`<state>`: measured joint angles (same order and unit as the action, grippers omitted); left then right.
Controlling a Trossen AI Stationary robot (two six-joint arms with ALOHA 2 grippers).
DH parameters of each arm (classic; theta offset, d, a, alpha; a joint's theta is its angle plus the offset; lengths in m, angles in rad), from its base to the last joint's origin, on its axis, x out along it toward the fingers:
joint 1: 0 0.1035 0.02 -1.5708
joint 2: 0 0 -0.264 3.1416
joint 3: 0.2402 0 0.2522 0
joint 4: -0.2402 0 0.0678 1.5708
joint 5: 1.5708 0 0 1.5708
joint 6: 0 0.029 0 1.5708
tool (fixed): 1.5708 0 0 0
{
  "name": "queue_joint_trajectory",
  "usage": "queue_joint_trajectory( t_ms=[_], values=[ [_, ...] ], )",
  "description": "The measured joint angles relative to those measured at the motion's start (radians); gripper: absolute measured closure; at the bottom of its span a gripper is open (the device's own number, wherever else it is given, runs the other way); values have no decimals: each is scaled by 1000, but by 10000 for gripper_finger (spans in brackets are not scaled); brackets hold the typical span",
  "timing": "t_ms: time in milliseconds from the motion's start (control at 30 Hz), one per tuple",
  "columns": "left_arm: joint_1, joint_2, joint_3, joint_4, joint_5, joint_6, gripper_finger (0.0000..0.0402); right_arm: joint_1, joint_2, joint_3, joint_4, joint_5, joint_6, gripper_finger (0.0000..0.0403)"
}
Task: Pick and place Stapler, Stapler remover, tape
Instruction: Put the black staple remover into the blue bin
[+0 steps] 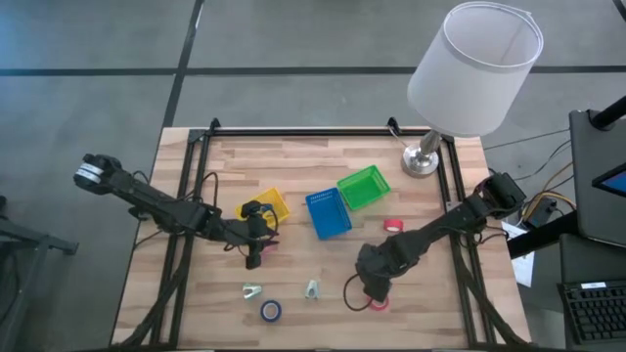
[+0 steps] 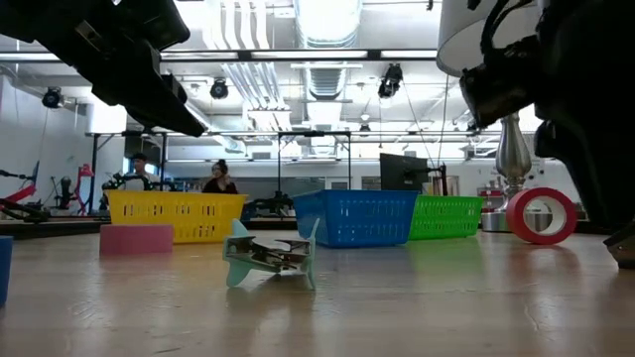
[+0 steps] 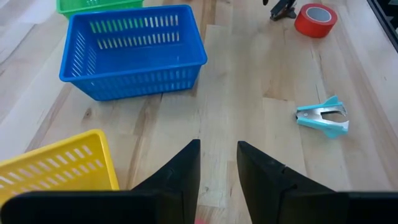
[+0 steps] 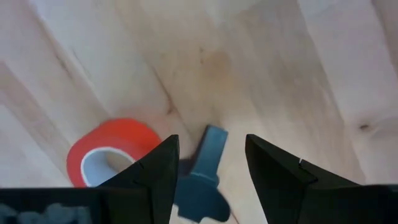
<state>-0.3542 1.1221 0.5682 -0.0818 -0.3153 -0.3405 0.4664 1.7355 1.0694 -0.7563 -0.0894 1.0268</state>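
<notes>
Between the right tool's (image 4: 208, 165) parted fingers, close under its wrist camera, lies a small grey-blue object (image 4: 205, 168) on the bench (image 4: 298, 74); what it is cannot be told. A red tape roll (image 4: 112, 155) lies flat just beside it, near one finger but not held. From above, the right tool (image 1: 375, 286) sits low over the bench's front right, with that red roll (image 1: 379, 304) at its tip.

A second red roll (image 1: 393, 226) stands on edge farther back, near the green bin (image 1: 364, 187). A blue roll (image 1: 271, 311) lies flat near the front edge. Two pale teal staple removers rest on the wood: one (image 1: 252, 290) just left of the blue roll, the other (image 1: 313, 289) just right of it, between the blue roll and the right tool.

The left tool (image 1: 253, 256) hangs just in front of the yellow bin (image 1: 268, 206), its fingers slightly apart and empty; something pink (image 1: 266, 242) lies by it, and in the low view a pink block (image 2: 136, 238) sits before the yellow bin. The blue bin (image 1: 328, 213) stands in the middle, between yellow and green. A lamp (image 1: 469, 78) with a white shade stands at the back right corner. No stapler can be made out for certain.
</notes>
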Motion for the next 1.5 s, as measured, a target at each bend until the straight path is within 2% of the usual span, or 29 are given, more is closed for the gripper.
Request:
queue_joint_trajectory(
  t_ms=[400,533,867,1100,1233,1500],
  values=[
    [0,0,0,0,0,0,300,7,0,-66,13,-26,40,230],
    [0,0,0,0,0,0,300,7,0,-73,15,-40,39,259],
    [0,0,0,-1,-1,0,303,7,0,-73,15,-100,-12,360],
    [0,0,0,-1,-1,4,305,7,1,-38,60,-102,-134,365],
    [0,0,0,-1,-1,7,305,7,1,18,85,-45,-243,363],
    [0,0,0,-1,-1,8,305,2,1,163,90,190,-564,359]
  ],
)
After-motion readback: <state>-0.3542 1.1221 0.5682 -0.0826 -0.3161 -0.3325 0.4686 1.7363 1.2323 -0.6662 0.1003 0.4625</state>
